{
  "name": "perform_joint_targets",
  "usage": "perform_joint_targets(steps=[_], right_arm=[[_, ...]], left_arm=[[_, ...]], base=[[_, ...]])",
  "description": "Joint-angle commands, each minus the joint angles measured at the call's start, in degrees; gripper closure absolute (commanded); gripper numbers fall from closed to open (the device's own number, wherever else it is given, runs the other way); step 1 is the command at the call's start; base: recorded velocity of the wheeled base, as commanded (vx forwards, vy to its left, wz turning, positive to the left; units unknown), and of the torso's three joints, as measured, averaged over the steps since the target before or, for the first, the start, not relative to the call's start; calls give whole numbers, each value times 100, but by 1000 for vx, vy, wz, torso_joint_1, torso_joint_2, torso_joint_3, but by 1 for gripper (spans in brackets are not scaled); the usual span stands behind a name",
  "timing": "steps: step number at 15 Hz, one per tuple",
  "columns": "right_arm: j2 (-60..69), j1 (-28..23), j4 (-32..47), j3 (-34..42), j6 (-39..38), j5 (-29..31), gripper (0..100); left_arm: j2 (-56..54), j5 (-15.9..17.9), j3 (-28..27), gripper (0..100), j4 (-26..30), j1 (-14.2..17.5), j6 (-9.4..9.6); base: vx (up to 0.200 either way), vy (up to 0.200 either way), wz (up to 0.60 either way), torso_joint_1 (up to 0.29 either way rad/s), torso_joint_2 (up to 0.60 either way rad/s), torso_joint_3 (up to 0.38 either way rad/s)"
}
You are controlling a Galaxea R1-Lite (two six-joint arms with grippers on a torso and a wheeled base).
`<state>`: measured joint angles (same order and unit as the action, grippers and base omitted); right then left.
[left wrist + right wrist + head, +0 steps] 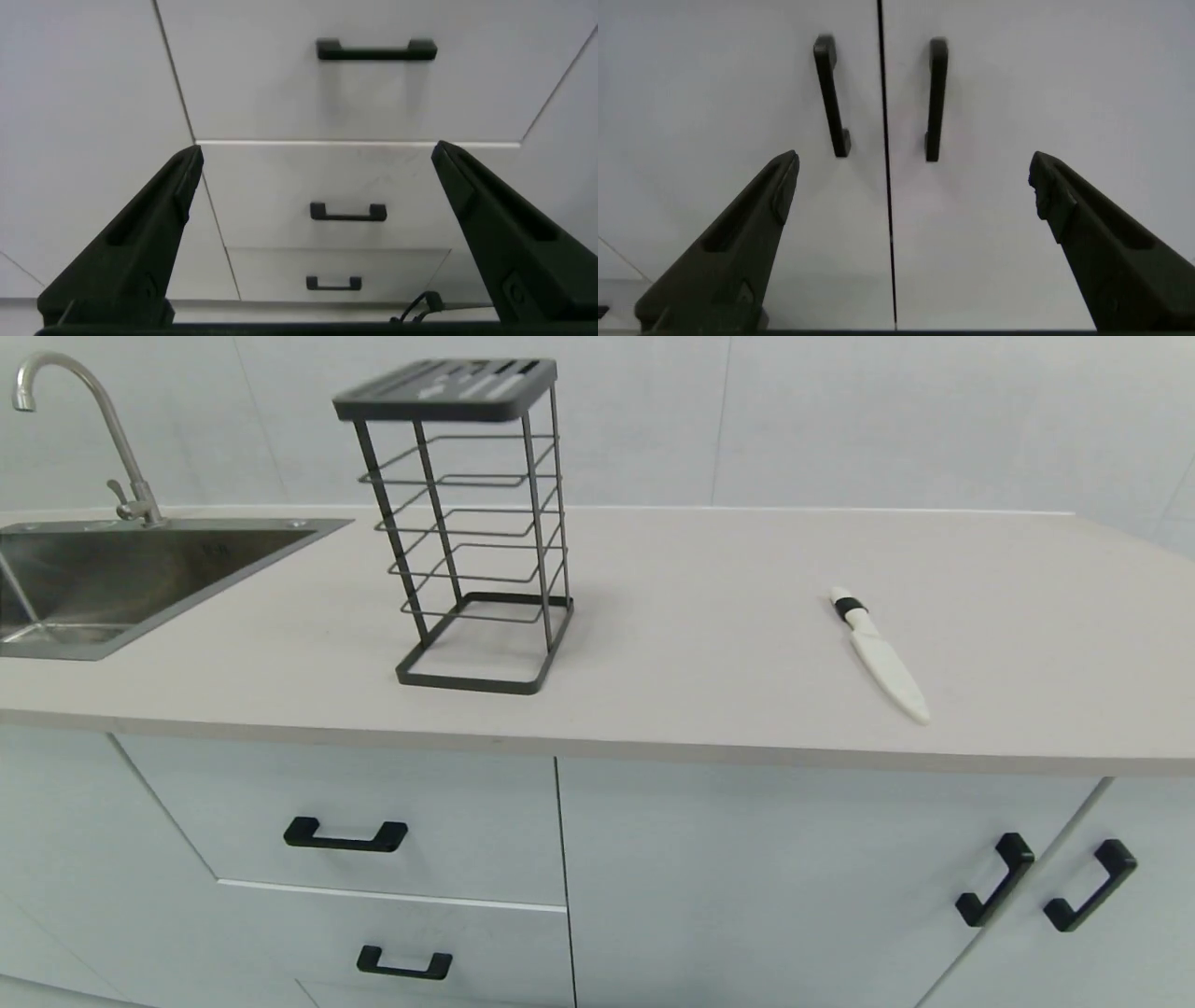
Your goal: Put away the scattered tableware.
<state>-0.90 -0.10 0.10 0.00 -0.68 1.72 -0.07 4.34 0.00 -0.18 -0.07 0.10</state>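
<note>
A steel sink (112, 569) with its faucet (103, 425) sits at ten o'clock on the grey counter (709, 579). A black wire rack (446, 390) with a slotted top stands upright near eleven. Well apart, at the rack's three o'clock, a white knife (882, 658) lies flat, tip toward five. The left gripper (318, 154) faces drawer fronts (355, 177), fingers spread wide, holding nothing. The right gripper (913, 161) faces two cabinet doors (990, 140), likewise splayed and empty.
</note>
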Motion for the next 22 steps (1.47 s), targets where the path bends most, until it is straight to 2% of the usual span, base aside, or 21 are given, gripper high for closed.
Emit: perform_joint_targets(steps=[1,22], right_arm=[[-6,1,8,0,-2,-5,0],[-6,1,8,0,7,4,0]], left_arm=[[7,-3,0,0,1,-1,-1],[7,-12,0,0,1,-1,-1]], base=[[0,0,0,27,-564,-261],[0,0,0,239,-500,-275]])
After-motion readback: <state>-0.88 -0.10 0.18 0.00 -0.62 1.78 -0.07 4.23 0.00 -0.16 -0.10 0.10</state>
